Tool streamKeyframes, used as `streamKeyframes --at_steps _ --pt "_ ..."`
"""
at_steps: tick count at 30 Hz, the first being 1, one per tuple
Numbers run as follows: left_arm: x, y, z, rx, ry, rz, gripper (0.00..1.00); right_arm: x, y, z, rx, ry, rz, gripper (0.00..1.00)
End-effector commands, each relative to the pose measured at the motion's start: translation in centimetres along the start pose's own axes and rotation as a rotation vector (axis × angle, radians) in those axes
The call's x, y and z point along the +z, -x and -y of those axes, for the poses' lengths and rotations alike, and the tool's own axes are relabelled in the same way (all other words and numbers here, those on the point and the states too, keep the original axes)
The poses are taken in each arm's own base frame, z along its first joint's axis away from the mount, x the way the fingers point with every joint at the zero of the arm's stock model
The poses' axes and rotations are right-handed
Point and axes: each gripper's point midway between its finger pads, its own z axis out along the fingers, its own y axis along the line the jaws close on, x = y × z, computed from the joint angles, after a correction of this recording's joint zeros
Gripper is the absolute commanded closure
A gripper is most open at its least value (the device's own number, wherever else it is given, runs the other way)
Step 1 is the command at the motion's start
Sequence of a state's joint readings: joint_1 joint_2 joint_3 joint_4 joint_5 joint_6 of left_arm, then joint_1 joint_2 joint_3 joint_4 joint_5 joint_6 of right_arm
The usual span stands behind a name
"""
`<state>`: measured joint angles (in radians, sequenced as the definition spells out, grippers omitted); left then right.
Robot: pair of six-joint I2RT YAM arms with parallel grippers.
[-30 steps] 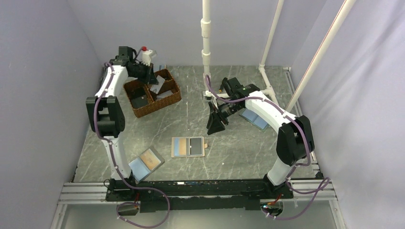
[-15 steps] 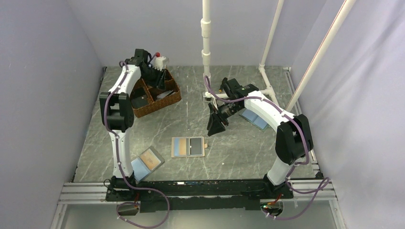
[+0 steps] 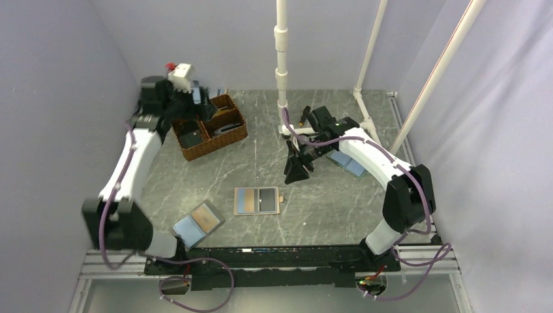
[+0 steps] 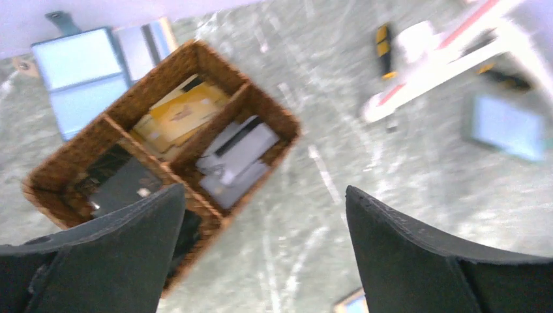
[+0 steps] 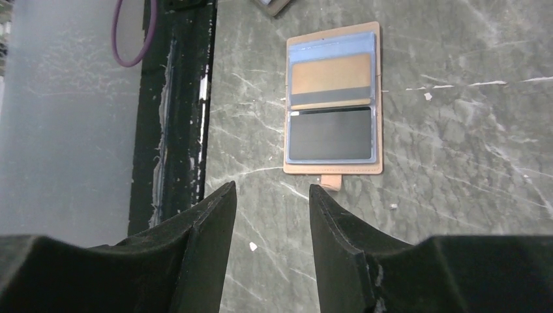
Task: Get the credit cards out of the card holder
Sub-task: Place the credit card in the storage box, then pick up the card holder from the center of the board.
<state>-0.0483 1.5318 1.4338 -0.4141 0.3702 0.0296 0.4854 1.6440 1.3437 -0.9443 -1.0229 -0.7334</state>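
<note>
The card holder (image 3: 257, 201) is lying open and flat near the middle of the surface (image 3: 326, 212), with its tan edging showing all round. A tan card (image 5: 331, 79) and a black card (image 5: 331, 135) are sitting in its two pockets. Bare surface is showing along all four of its edges. Its small tab (image 5: 330, 182) is pointing toward the right gripper (image 5: 270, 190), which is hovering above the surface just beside that edge without touching. Its jaws are standing part-way open with nothing between them.

The left gripper (image 4: 264, 192) is hanging over the wicker basket (image 3: 215, 145) in the far left corner, jaws spread wide and holding nothing. A folder with a brown half (image 3: 199, 223) is lying by the front rail (image 3: 274, 251), well apart from the card holder. A plain blue folder (image 3: 345, 163) is lying partly under the right arm.
</note>
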Motion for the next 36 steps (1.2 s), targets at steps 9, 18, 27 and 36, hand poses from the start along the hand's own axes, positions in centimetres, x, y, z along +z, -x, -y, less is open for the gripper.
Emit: streamKeyframes --at_steps 9,18,27,36 --pt "-10.0 -9.3 9.8 -0.703 -0.396 0.02 0.09 3.6 -0.4 -0.5 -0.243 -0.095 -0.028 0.6" --pt "-11.5 -17.6 14.1 -0.89 -0.381 -0.119 0.18 8.0 -0.9 2.1 -0.052 -0.193 -0.11 0.81" --pt "-9.4 -21.0 16.5 -0.918 -0.401 -0.138 0.4 10.8 -1.8 2.8 0.17 -0.151 -0.106 0.94" --pt "-6.9 -23.1 16.8 -0.879 -0.359 -0.204 0.44 12.4 -3.2 3.1 0.274 -0.105 -0.127 0.97"
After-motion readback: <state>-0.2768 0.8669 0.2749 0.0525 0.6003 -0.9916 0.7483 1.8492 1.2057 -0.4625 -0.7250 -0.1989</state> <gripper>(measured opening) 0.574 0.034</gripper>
